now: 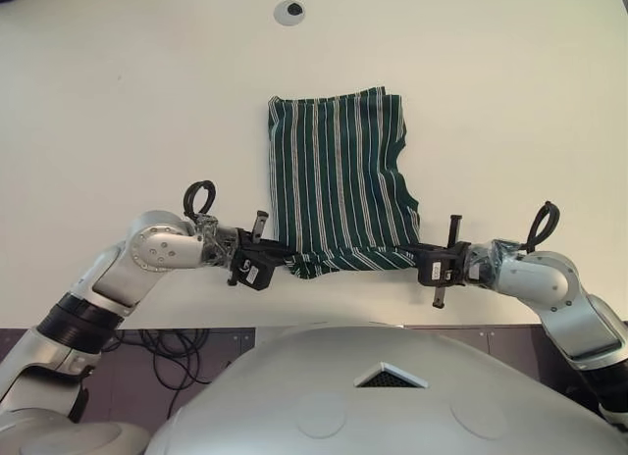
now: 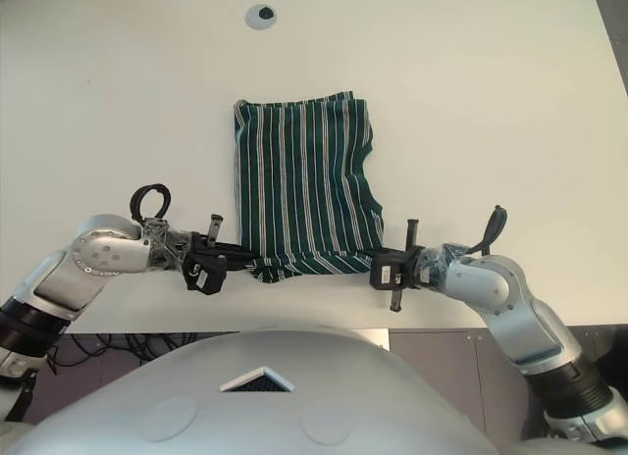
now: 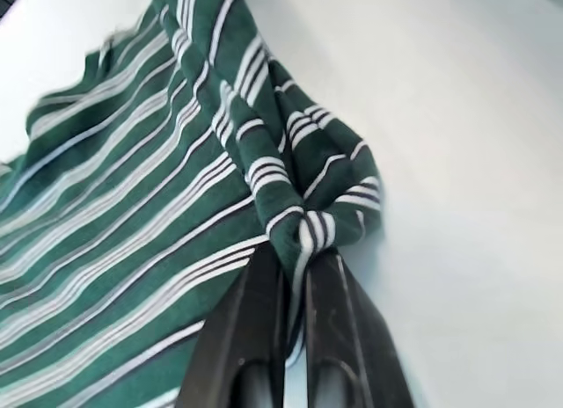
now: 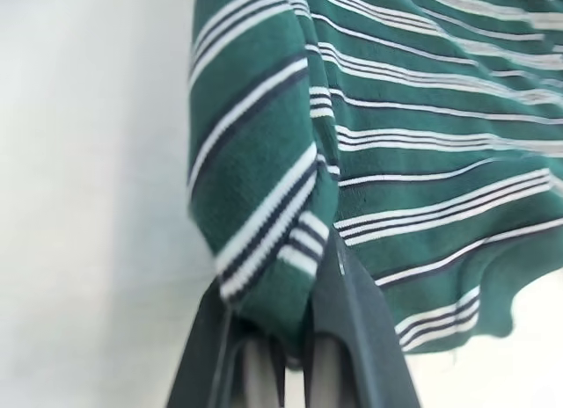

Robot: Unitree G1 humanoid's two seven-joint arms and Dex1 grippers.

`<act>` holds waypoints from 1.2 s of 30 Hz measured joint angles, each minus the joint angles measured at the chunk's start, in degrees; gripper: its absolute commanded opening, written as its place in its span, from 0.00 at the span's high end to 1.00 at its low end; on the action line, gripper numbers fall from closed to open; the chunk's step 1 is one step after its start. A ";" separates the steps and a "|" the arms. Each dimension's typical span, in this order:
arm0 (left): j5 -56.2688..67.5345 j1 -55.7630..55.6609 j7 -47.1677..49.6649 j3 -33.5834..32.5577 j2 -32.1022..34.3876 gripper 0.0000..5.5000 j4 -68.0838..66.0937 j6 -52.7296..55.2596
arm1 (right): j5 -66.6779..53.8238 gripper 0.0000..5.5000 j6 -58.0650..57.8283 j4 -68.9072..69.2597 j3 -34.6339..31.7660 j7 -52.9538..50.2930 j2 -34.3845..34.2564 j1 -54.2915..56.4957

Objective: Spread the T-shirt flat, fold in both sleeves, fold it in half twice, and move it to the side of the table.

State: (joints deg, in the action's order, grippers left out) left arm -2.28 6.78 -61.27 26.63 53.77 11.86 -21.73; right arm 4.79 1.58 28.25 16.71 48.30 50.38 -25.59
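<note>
Both jaws pinch T-shirt point(image 1: 339, 176) corners near table point(image 1: 118, 112) front edge.

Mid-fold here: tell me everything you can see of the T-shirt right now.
The T-shirt is soft dark-green cloth with thin white and dark stripes, folded into a rough rectangle. It lies on the white table, far edge flat, near hem rumpled by the table's front edge. The left end effector pinches its near left corner, the right end effector its near right corner, both shut on bunched cloth.
</note>
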 measured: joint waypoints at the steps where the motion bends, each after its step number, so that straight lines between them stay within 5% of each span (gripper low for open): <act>1: 4.19 1.60 -2.85 -0.13 2.22 1.00 2.24 3.68 | -2.61 1.00 -2.30 2.53 -0.69 1.62 0.51 -2.31; 9: 27.10 6.41 -9.03 -9.74 7.15 1.00 12.68 20.80 | -22.31 1.00 -17.58 19.33 -9.49 3.20 1.96 -5.54; 15: 30.07 5.69 -0.63 -15.20 2.77 1.00 13.76 29.67 | -27.04 1.00 -27.81 20.83 -9.77 -1.29 -0.50 5.86; 28: 37.57 -9.99 16.07 -21.85 -12.10 1.00 2.29 54.34 | -25.52 1.00 -35.52 -6.31 -1.69 -0.46 -10.24 37.27; 32: 36.47 -13.13 20.15 -22.46 -16.36 1.00 -1.88 56.79 | -24.31 0.86 -35.72 -14.08 -0.48 -0.05 -14.09 42.17; 36: 33.11 -14.89 23.15 -22.08 -19.59 0.86 -5.84 57.12 | -22.07 0.73 -37.30 -20.93 2.05 -1.16 -17.75 44.65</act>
State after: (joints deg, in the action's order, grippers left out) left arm 30.84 -8.11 -38.12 4.55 34.18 6.02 35.39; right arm -17.28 -35.72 7.32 18.76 47.14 32.63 19.06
